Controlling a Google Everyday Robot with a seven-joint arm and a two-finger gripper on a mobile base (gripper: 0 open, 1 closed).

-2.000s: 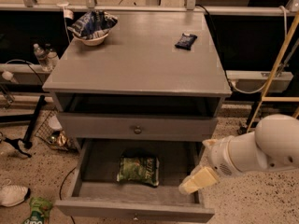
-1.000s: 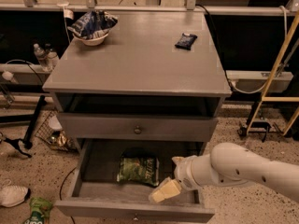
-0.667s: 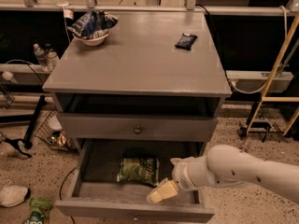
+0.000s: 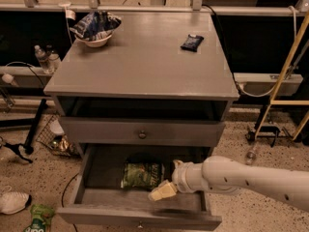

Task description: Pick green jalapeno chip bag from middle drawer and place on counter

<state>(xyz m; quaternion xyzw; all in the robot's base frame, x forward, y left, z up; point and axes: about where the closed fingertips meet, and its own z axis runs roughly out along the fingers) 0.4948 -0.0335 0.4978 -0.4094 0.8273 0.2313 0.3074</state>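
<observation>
Camera view | hand (image 4: 162, 191) in middle drawer (image 4: 112, 198) | beside chip bag (image 4: 140, 174) (top shadowed)

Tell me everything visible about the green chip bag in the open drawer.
The crinkly light-green chip bag, pillow-shaped with pale lettering and darker patches, lies flat on the floor of the open grey wooden bottom drawer. The arm's cream tool sits by its lower right corner; contact cannot be told.

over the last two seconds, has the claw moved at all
Yes. The claw has moved left, from the right side of the middle drawer toward the green jalapeno chip bag, which has stayed put.
</observation>
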